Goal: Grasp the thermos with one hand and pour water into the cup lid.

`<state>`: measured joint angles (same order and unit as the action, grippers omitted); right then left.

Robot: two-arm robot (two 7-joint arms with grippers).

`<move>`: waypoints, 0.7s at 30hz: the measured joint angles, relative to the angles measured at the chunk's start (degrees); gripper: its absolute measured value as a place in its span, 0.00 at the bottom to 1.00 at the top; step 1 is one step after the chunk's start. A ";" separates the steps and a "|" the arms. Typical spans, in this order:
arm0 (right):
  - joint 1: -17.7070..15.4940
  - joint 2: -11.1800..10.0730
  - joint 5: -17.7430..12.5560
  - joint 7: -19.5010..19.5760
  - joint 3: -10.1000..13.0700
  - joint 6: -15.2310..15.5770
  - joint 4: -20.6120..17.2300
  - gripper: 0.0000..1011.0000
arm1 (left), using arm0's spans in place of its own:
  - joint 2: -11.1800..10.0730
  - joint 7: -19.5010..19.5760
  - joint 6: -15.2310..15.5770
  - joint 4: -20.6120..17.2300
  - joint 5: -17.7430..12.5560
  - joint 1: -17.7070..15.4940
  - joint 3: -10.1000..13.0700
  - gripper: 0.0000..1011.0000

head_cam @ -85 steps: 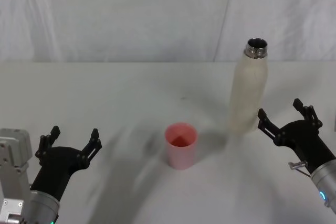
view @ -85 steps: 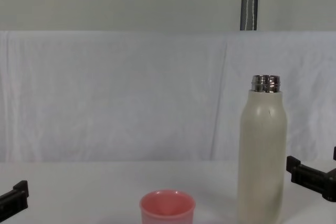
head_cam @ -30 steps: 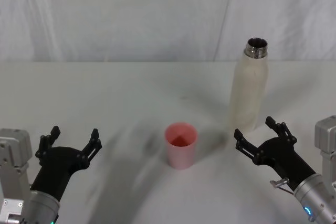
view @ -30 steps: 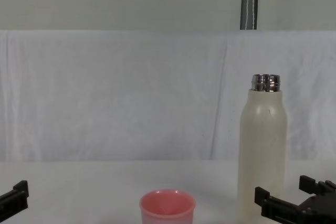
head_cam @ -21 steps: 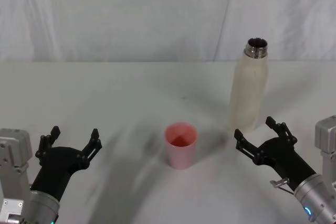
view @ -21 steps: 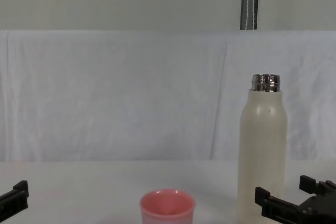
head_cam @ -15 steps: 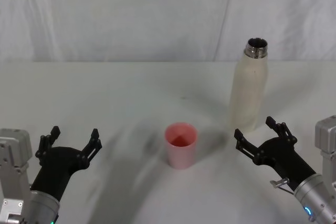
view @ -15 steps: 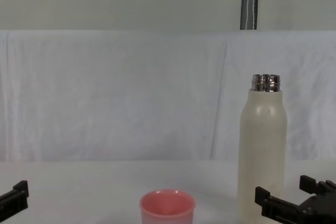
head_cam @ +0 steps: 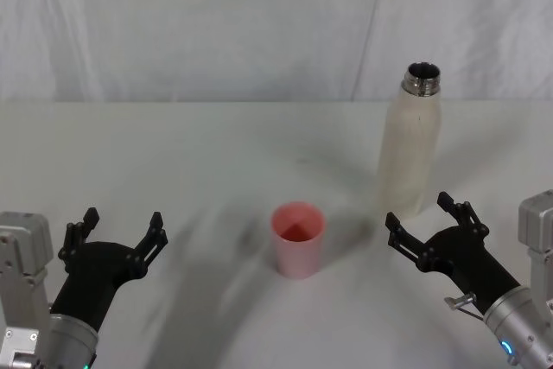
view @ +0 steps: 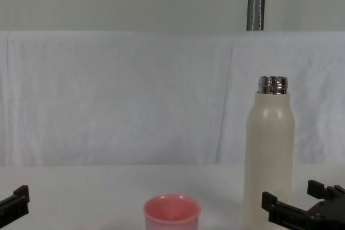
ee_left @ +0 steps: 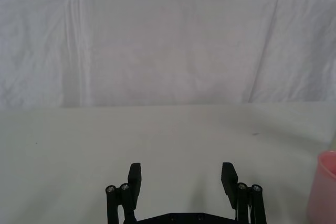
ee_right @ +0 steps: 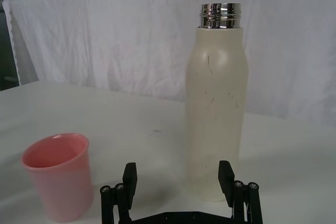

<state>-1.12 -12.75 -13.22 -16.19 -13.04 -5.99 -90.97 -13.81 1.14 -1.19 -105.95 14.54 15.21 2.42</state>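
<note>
Chest view: thermos (view: 269,160) base behind open right gripper (view: 298,202).

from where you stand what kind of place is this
Likely a robot test bench, not a kitchen: a bare white table backed by a hung white sheet, with just a thermos and a pink cup lid set out, and two open pincers, left and right.

A white table (head_cam: 173,153) spread below a creased white cloth backdrop (view: 118,95), and 1 grey metal pole (view: 256,1) rose behind it.
</note>
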 joint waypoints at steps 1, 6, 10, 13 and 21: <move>0.00 0.00 0.00 0.00 0.00 0.00 0.00 0.99 | 0.00 0.00 0.00 0.00 0.00 0.00 0.00 0.99; 0.00 0.00 0.00 0.00 0.00 0.00 0.00 0.99 | 0.00 0.00 0.00 0.00 0.00 0.00 0.00 0.99; 0.00 0.00 0.00 0.00 0.00 0.00 0.00 0.99 | 0.00 0.00 0.00 0.00 0.00 0.00 0.00 0.99; 0.00 0.00 0.00 0.00 0.00 0.00 0.00 0.99 | 0.00 0.00 0.00 0.00 0.00 0.00 0.00 0.99; 0.00 0.00 0.00 0.00 0.00 0.01 0.00 0.99 | 0.00 0.00 0.00 0.00 0.00 0.00 0.00 0.99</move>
<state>-1.12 -12.74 -13.21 -16.19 -13.04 -5.98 -90.97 -13.80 1.14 -1.19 -105.95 14.54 15.21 2.41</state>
